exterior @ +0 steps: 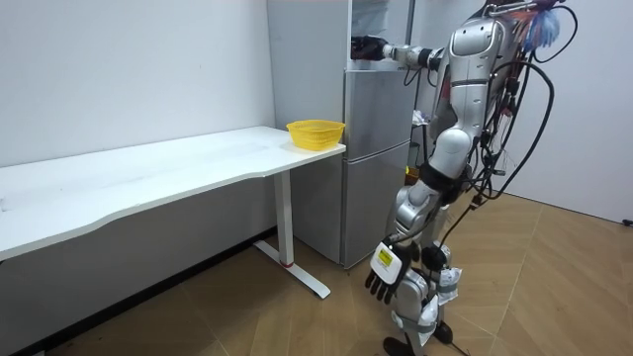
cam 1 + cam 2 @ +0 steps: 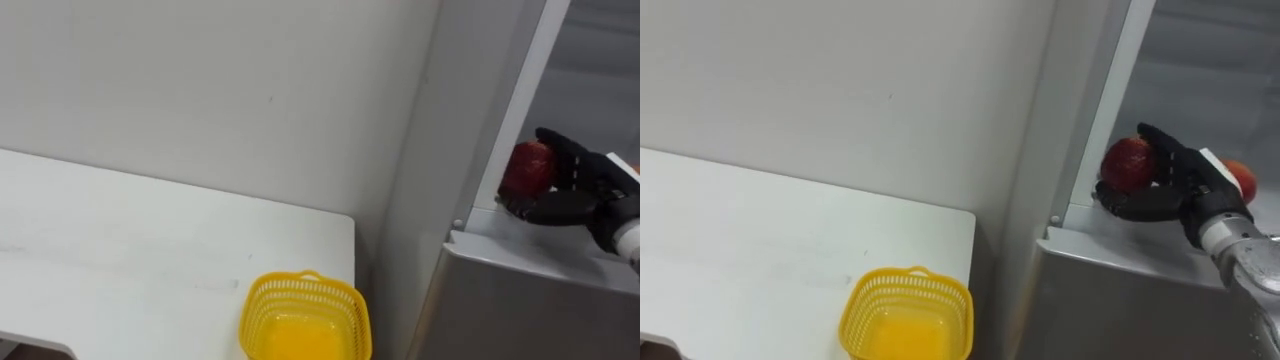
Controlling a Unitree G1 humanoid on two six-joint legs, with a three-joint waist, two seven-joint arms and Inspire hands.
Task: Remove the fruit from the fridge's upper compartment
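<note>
Yellow basket (image 2: pixel 305 315) on white table (image 2: pixel 120 250)

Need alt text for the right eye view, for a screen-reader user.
The robot's right hand is curled round a red apple at the front edge of the open upper fridge; a second reddish fruit shows just behind the hand. Lower left, a yellow basket stands on a white table beside the fridge.

The robot stands on the wooden floor (image 1: pixel 554 267) facing a silver fridge (image 1: pixel 376 148). Its right hand (image 1: pixel 368 46) is stretched out level into the open upper compartment, and its left hand (image 1: pixel 384 272) hangs by its leg with the fingers (image 1: pixel 376 290) loose. Beside the fridge, a yellow basket (image 1: pixel 316 133) sits at the near end of the long white table (image 1: pixel 148 178).
</note>
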